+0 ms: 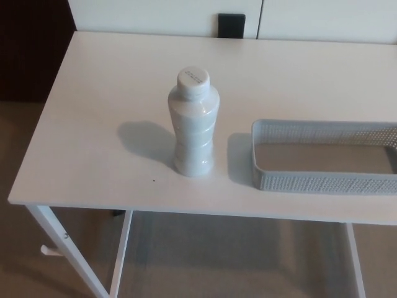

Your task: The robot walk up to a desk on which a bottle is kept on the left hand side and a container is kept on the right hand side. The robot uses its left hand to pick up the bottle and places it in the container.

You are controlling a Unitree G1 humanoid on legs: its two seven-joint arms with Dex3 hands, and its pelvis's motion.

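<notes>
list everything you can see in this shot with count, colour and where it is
bottle: 1, pale white with a white cap, upright on the desk, left of the container and apart from it
container: 1, grey mesh tray, empty, on the right side of the desk, cut off by the picture's right edge
desk: 1, white top on white legs, fills most of the view
dark speck: 1, black, on the desk near the front edge, left of the bottle
black square object: 1, black, behind the far edge of the desk
floor: beige, below and to the left of the desk
left robot hand: not in view
right robot hand: not in view
</notes>
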